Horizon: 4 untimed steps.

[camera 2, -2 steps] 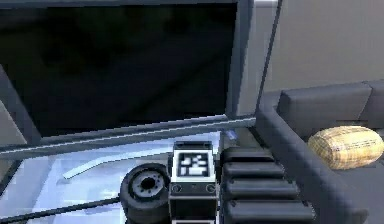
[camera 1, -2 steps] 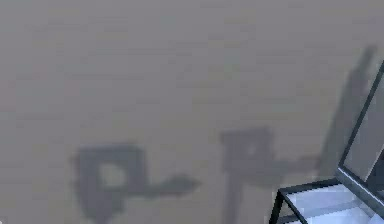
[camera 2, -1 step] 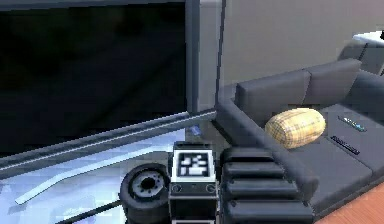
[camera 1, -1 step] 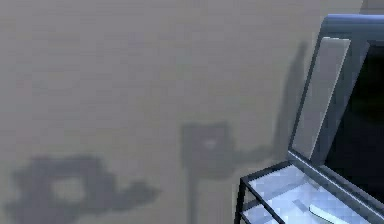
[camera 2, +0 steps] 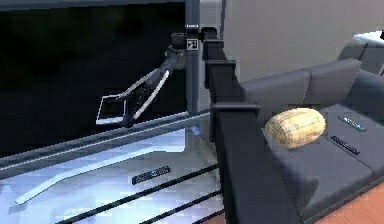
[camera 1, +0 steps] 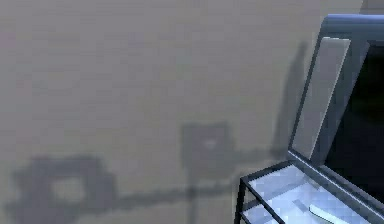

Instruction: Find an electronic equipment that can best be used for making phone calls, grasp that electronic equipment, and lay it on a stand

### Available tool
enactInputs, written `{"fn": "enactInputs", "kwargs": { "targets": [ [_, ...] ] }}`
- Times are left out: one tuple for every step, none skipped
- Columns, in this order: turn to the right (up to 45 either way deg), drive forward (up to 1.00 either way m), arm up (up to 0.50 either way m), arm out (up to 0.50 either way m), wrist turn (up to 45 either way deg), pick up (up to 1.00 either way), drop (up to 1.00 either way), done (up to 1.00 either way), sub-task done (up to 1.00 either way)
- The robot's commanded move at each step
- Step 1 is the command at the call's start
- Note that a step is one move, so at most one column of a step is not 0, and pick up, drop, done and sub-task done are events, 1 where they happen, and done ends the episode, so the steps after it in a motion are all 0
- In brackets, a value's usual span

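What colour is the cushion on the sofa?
The cushion is tan with a criss-cross weave, best seen in the arm side view.

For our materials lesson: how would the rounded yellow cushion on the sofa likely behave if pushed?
The cushion looks barrel-shaped, so it may roll along the sofa seat. Its plump, woven look suggests something soft and light.

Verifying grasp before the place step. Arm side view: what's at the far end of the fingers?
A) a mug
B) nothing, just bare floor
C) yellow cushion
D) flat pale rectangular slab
D: a flat pale slab hangs at the end of the fingers, clear of the glass stand below, with the dark TV screen behind it.
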Motion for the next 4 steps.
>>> {"fn": "enactInputs", "kwargs": {
  "targets": [
    [0.0, 0.00, 0.00, 0.00, 39.0, 0.00, 0.00, 0.00, 0.00],
    [0.0, 0.00, -0.18, 0.00, 0.0, 0.00, 0.00, 0.00, 0.00],
    [0.0, 0.00, -0.32, 0.00, 0.0, 0.00, 0.00, 0.00, 0.00],
    [0.0, 0.00, 0.00, 0.00, 0.0, 0.00, 1.00, 0.00, 0.00]
  ]
}}
